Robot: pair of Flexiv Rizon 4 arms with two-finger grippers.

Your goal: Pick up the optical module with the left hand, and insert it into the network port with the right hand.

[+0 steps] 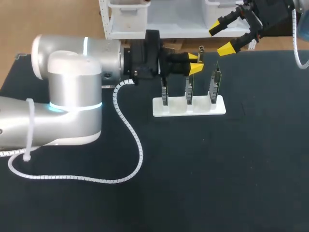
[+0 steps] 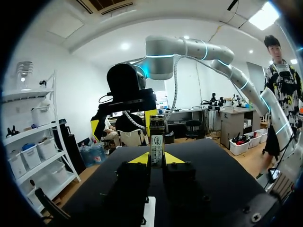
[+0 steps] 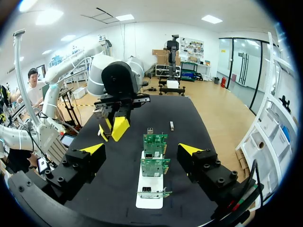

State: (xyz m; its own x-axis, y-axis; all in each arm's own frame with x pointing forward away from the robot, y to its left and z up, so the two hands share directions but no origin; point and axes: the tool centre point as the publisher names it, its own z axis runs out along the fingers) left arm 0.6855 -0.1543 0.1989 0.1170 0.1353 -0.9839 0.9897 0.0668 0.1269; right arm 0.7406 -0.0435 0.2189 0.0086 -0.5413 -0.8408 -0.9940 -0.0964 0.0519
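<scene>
My left gripper (image 1: 195, 63) hovers over the middle of the table, just behind a white holder (image 1: 189, 107) with three upright green network cards (image 1: 214, 82). It is shut on the optical module (image 2: 156, 141), a slim metal bar with a label that stands up between the yellow tips. My right gripper (image 1: 222, 37) hangs at the far right edge, open and with nothing in it. In the right wrist view the cards (image 3: 154, 165) stand in a row ahead of its spread fingers, and the left gripper (image 3: 113, 128) is beyond them. The ports on the cards are too small to make out.
A small metal part (image 1: 201, 50) lies on the black table (image 1: 217, 169) to the left of the holder, also seen as a short bar (image 3: 172, 125) beside the far card. The left arm's white spiral cable (image 1: 130, 130) trails over the mat at the left.
</scene>
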